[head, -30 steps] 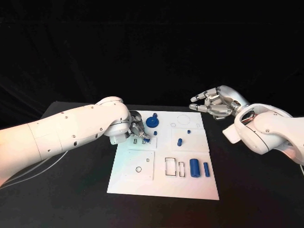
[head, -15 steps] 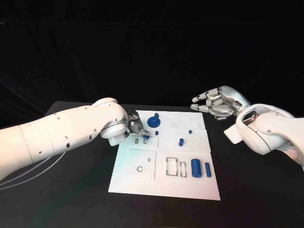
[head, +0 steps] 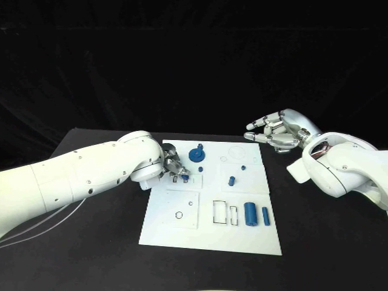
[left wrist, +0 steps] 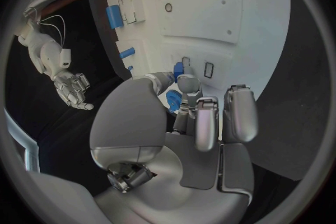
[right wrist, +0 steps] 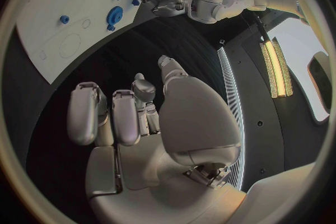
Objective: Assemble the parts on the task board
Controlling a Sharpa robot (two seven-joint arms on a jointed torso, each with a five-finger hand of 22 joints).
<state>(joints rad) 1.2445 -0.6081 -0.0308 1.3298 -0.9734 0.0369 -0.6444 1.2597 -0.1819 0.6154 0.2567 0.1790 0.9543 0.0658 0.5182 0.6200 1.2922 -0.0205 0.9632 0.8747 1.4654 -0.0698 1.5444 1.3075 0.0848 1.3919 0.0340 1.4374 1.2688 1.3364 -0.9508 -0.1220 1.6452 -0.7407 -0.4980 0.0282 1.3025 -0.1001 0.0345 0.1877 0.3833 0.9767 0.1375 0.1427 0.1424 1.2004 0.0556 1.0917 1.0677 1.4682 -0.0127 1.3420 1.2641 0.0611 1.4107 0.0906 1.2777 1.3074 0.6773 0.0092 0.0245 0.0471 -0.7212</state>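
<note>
The white task board [head: 213, 227] lies mid-table. My left hand [head: 174, 168] hovers low over the board's far left corner and pinches a small blue part [left wrist: 178, 69] between thumb and fingertip, right beside two small rectangular slots [left wrist: 208, 69]. A blue knob [head: 197, 155] stands just beyond the hand. Two blue cylinders [head: 249, 214] lie side by side at the near right, and small blue pegs [head: 231, 180] stand mid-board. My right hand [head: 275, 132] hangs in the air past the board's far right corner, fingers apart and holding nothing [right wrist: 133, 112].
Empty outlined recesses [head: 219, 213] and a small ring [head: 177, 215] sit on the near half of the board. Black table [head: 334, 242] surrounds the board on all sides. My left forearm [head: 80, 176] stretches across the table's left side.
My left arm has sunk a little, its hand staying over the slots with the blue part. The right hand has barely moved.
</note>
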